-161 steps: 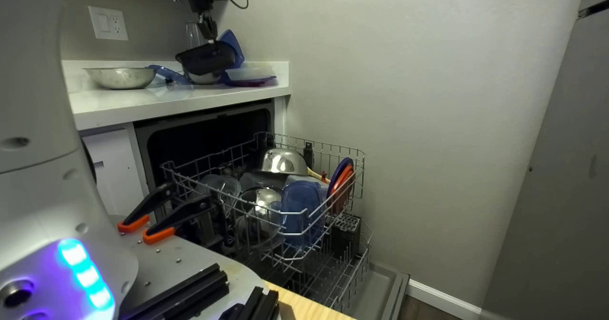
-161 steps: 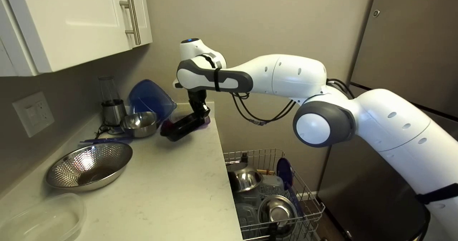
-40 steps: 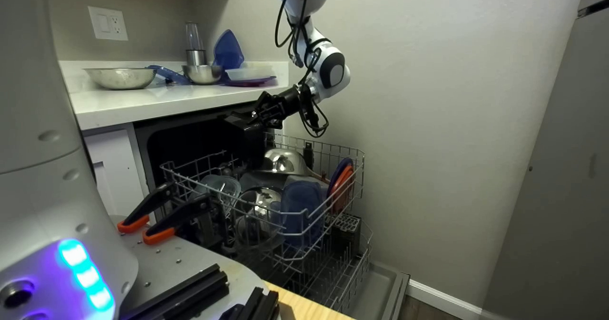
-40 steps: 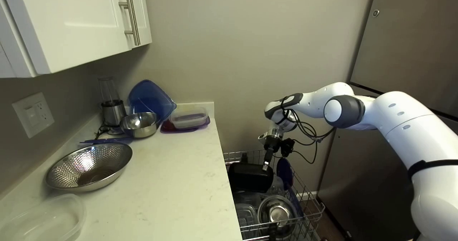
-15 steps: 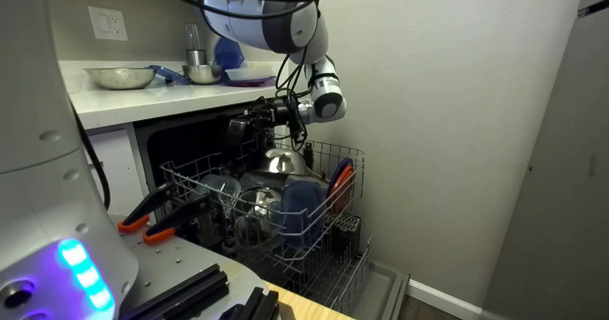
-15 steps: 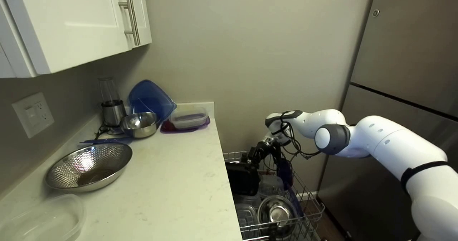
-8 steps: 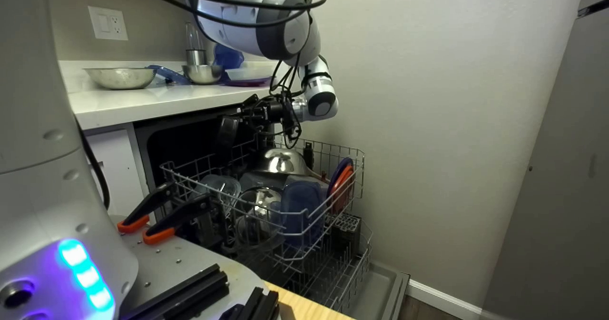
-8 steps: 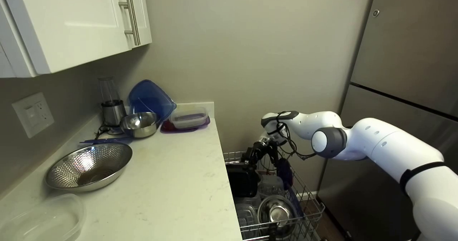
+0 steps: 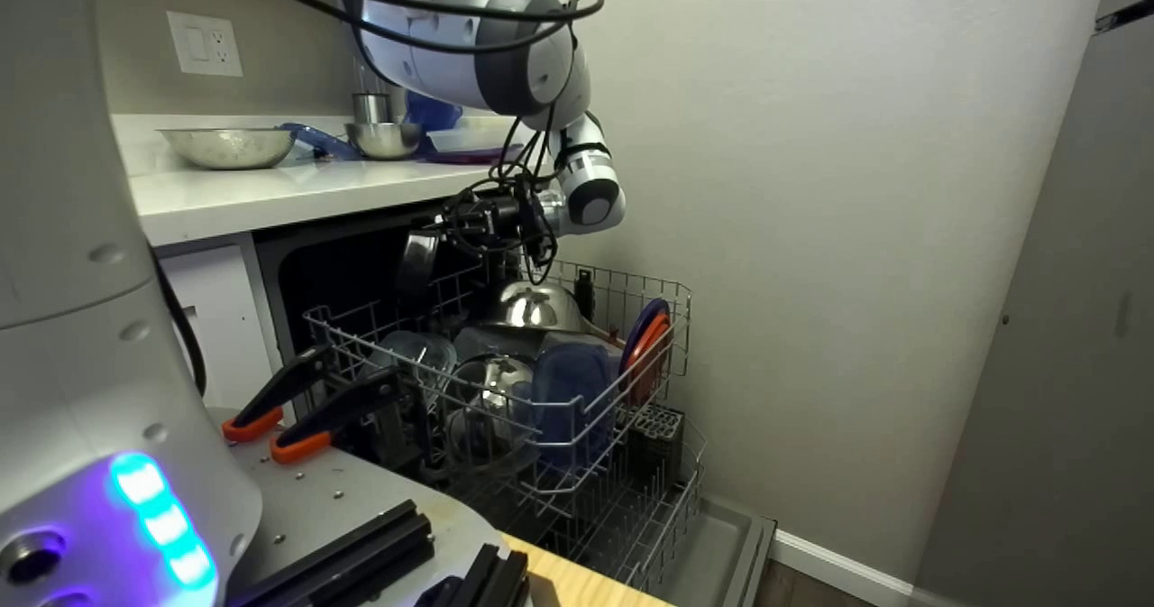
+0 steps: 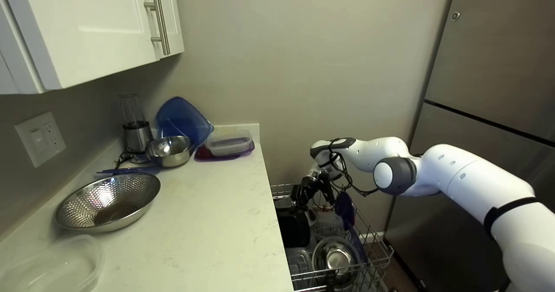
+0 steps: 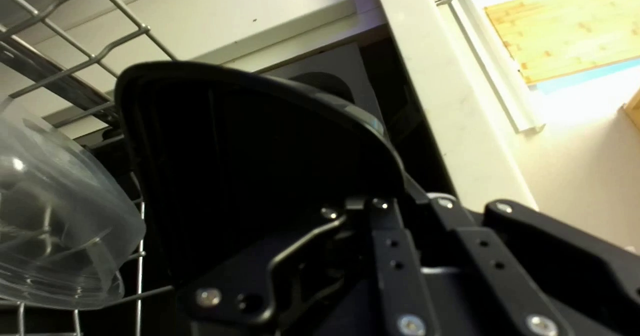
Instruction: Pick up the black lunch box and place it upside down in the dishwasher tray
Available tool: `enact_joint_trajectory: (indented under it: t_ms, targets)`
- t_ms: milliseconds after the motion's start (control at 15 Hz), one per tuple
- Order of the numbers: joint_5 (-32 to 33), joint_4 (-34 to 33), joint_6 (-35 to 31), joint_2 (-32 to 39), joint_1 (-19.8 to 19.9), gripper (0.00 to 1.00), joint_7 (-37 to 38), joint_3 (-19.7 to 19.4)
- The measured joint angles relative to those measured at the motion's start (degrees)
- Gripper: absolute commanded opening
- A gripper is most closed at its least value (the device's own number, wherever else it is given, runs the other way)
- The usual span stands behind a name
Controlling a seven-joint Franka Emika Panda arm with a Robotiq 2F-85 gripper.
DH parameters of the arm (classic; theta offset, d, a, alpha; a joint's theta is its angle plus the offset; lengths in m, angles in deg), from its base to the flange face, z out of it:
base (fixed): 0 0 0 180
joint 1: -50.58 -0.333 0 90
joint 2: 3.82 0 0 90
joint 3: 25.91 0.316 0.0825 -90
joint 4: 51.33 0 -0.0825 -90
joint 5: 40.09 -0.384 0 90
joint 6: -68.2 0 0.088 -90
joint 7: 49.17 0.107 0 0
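Black lunch box (image 10: pixel 294 229): pinched at its rim by the end effector (image 11: pixel 412 203), tilted over the dishwasher tray (image 9: pixel 573 402); cannot tell whether the two touch. Step, as judged: placing, before release. Next move likely calls for turning the opening fully down, lowering beside the transparent tub (image 11: pixel 65 216), letting go.

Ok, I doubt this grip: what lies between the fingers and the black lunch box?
Nothing that shows: in the wrist view, the black lunch box has its rim between the fingers; shadow hides part of the contact.
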Motion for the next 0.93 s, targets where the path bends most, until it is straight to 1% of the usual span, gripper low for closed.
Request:
enact_joint_trajectory:
  t_ms: [267, 600, 667, 733, 867, 933]
  targets:
    - [-0.3, 1.6, -6.2, 0.3, 0.0, 0.01, 0.2, 0.0]
    - [-3.0, 3.5, -11.7, 0.5, 1.5, 0.01, 0.2, 0.0]
    - [-3.7, 3.8, -12.5, 0.5, 1.9, 0.05, 0.2, 0.0]
    - [-4.3, 4.1, -13.0, 0.5, 2.3, 0.31, 0.2, 0.0]
    - [-5.3, 4.5, -13.7, 0.5, 3.0, 0.32, 0.2, 0.0]
    - [-5.8, 4.6, -14.2, 0.5, 3.3, 0.37, 0.2, 0.0]
